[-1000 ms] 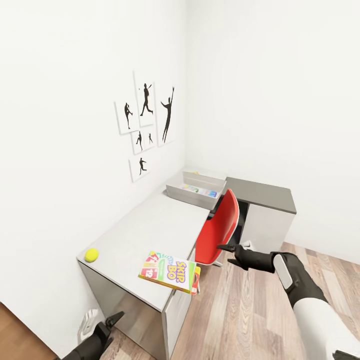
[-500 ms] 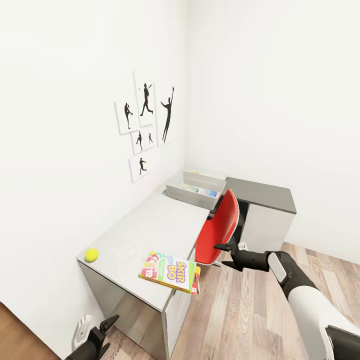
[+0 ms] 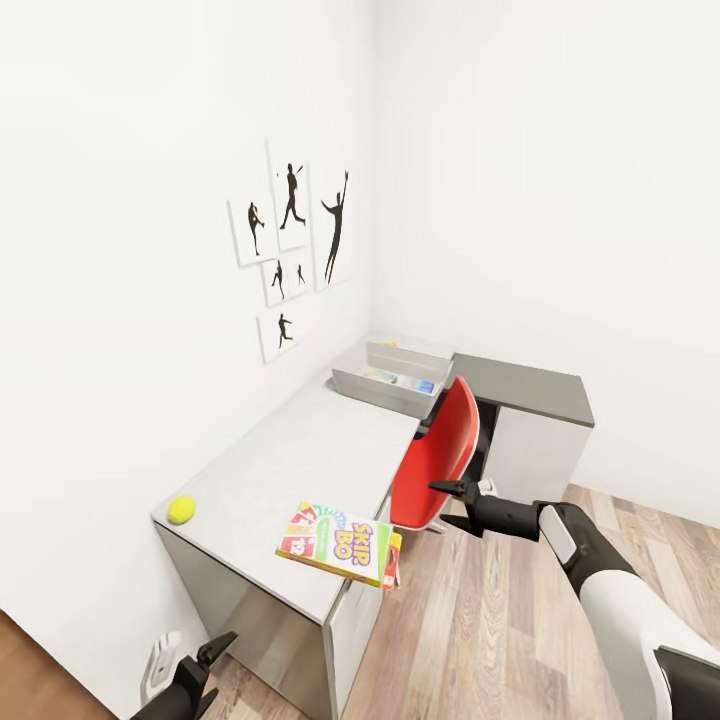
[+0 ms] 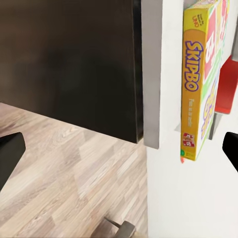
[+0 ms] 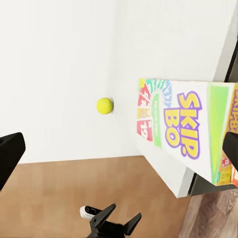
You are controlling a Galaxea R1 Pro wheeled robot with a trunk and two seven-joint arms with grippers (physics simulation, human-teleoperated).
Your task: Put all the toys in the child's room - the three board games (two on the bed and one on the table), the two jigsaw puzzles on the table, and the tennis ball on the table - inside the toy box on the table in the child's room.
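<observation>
Plainly, the right gripper [image 3: 447, 497] hangs empty with its two dark fingers spread apart, out over the wooden floor just beside the red chair [image 3: 437, 457]. From it the Skip-Bo box [image 3: 340, 543] lies at about eight o'clock in the head view, resting on the near corner of the table [image 3: 300, 460] with one edge jutting past the tabletop. The left gripper [image 3: 195, 668] sits low by the table's near end, at about seven o'clock from that box; its fingers also stand apart and hold nothing.

The overhang is probably the chief risk. A reach that meets the box edge-on could push it off the corner to the floor, and a pinch on the jutting part alone may let the flat box swing in the grip. The chair stands close to the right arm's path, so a sweep toward the box could knock it.

The tennis ball [image 3: 182, 510] rests near the wall, at about nine o'clock from the box; a nudge to the table or a glancing finger would likely send it rolling off. The toy box [image 3: 392, 375] stands at the far end, at about twelve o'clock, already holding some colourful things. A long carry with a shallow grip could drop the load short of its rim.
</observation>
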